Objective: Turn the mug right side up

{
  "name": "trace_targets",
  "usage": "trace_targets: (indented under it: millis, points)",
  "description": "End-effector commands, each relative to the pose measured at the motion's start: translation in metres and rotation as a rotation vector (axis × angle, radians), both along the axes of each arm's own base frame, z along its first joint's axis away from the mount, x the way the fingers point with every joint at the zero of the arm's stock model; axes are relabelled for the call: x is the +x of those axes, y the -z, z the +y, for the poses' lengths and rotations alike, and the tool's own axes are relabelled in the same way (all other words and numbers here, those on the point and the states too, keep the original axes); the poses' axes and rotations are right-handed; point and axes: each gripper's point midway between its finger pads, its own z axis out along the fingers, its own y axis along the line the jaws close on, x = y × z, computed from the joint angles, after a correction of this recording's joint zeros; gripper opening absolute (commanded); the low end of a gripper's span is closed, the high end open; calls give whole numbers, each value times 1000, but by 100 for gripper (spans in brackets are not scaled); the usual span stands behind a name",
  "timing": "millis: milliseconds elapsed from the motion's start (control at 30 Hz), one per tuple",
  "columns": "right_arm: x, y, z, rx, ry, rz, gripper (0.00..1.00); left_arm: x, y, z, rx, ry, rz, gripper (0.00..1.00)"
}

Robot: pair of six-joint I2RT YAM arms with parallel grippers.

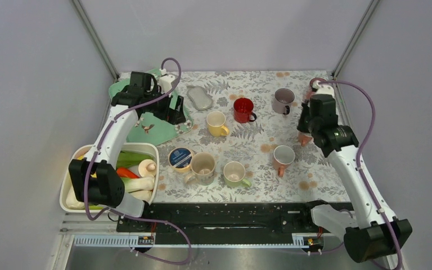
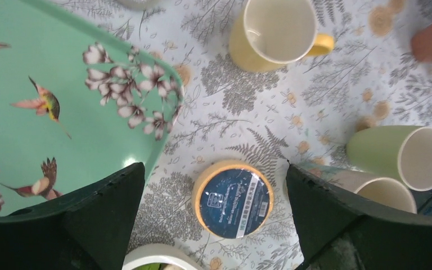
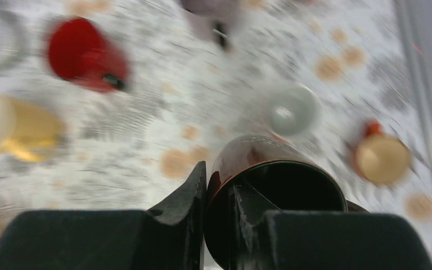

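Mug (image 3: 259, 149), dark red-brown and glossy, is held by the right gripper (image 3: 216, 185), whose jaws are drawn narrow on the mug's wall, with one finger inside the mouth and the other outside. In the right wrist view, which is blurred, the mug's open mouth is turned toward the camera. From above, the mug is seen at the right side of the floral tablecloth (image 1: 259, 132), between a grey-mauve mug (image 1: 283, 100) and a salmon mug (image 1: 283, 156); it is held clear of the cloth. The left gripper (image 2: 214, 169) is spread wide and holds nothing, and it is placed at the edge of a green tray (image 2: 62, 84) printed with birds and flowers. A roll of tape (image 2: 233, 198) is seen lying flat below the gap between its fingers. A yellow mug (image 1: 216, 122), a red mug (image 1: 243, 109), a beige mug (image 1: 202, 166) and a green mug (image 1: 235, 173) are seen upright near the middle. A white bin (image 1: 70, 191) of vegetables is set at the near left.
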Motion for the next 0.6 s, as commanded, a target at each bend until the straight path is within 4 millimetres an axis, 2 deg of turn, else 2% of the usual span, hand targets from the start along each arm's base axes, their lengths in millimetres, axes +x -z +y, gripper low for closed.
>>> trace_targets:
  millis: [0, 67, 167, 367, 567]
  points:
    - [-56, 40, -92, -152, 275, 156, 0, 11, -9, 16, 42, -96, -167, 99]
    - [-65, 56, -111, -96, 346, 184, 0, 8, 2, 20, 52, -121, -178, 99]
    - [-73, 83, -124, -61, 405, 244, 0, 4, 13, 25, 70, -144, -174, 99]
    - [-84, 121, -108, 32, 394, 356, 0, -7, 26, 27, 73, -142, -156, 99]
    - [-83, 150, -102, 67, 413, 489, 0, -9, 20, 31, 72, -149, -187, 99]
